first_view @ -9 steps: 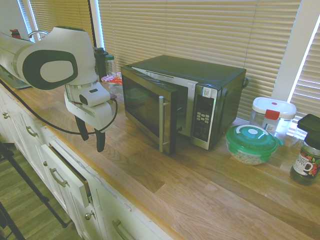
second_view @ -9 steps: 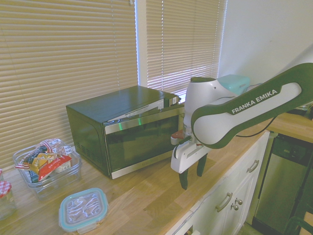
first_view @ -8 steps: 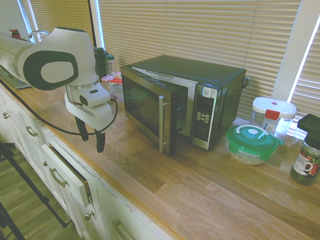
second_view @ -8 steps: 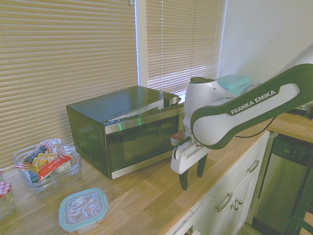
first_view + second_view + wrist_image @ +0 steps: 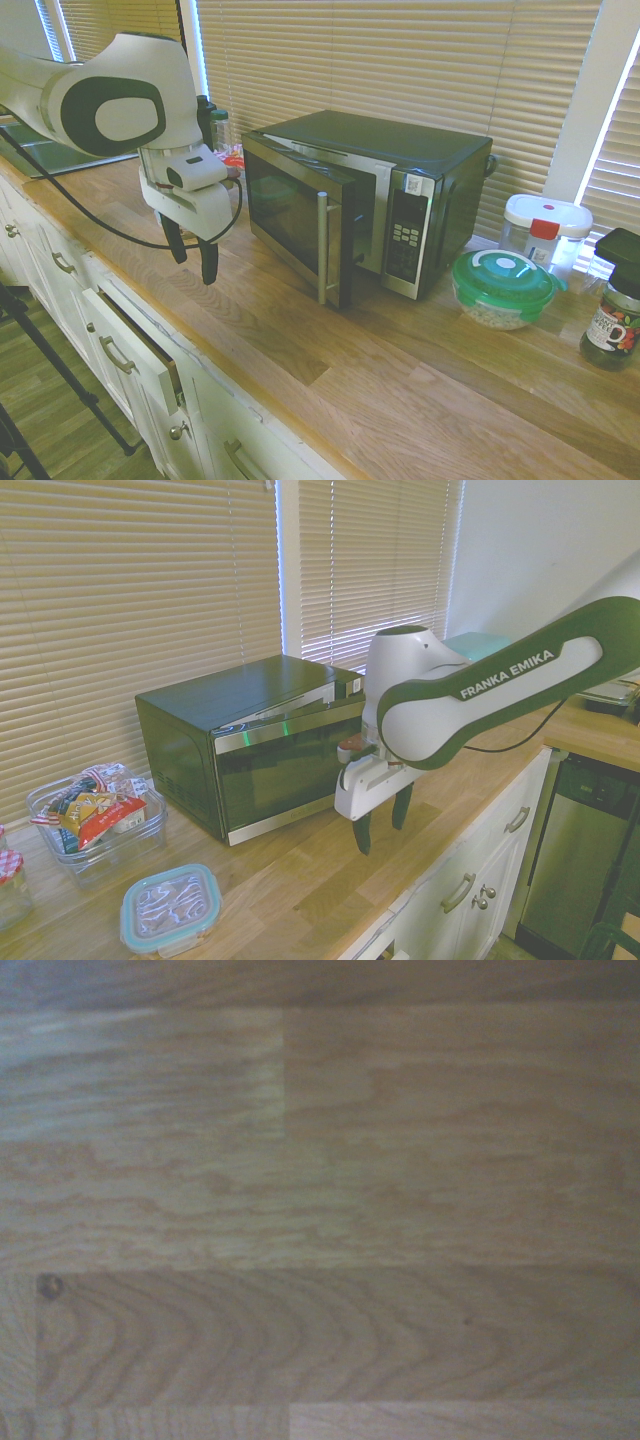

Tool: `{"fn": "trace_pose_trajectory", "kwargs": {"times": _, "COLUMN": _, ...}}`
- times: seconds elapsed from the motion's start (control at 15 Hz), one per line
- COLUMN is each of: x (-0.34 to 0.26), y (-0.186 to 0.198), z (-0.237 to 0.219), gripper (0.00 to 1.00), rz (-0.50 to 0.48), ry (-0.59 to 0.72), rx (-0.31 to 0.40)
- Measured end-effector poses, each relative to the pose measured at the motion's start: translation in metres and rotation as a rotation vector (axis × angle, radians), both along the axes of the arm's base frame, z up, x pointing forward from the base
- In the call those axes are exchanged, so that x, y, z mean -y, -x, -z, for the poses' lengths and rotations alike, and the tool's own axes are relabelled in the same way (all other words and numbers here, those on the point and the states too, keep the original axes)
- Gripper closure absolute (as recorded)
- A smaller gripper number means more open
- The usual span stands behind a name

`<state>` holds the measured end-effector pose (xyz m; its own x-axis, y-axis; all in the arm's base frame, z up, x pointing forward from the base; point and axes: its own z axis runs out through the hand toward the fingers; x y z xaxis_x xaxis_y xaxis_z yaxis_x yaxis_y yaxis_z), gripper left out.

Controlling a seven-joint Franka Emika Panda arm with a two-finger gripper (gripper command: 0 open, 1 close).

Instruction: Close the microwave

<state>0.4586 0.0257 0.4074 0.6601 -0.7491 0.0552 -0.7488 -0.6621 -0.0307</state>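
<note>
Fingers (image 5: pixel 209 262) apart, nothing between, over wooden surface (image 5: pixel 330 400) near its front edge. Microwave door (image 5: pixel 290 215) ajar.

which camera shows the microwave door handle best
The first exterior view: the vertical silver handle stands out along its length on the ajar door. The second exterior view shows the door but not its handle; the wrist view shows only wood.

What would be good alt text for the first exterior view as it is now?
A microwave stands on a wooden counter with its door ajar, while a white robot arm's open, empty hand hovers in front. Beside the microwave are a green-lidded bowl, a white-lidded container and a dark-capped jar.
</note>
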Motion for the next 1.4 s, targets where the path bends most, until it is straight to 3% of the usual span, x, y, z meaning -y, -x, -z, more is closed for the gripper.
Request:
{"fn": "trace_pose_trajectory", "kwargs": {"times": 0.93, "x": 0.035, "y": -0.073, "z": -0.061, "gripper": 0.00, "rz": 0.075, "ry": 0.002, "rx": 0.054}}
{"fn": "trace_pose_trajectory", "kwargs": {"times": 1.4, "x": 0.054, "y": -0.116, "z": -0.073, "gripper": 0.00, "rz": 0.073, "ry": -0.003, "rx": 0.039}}
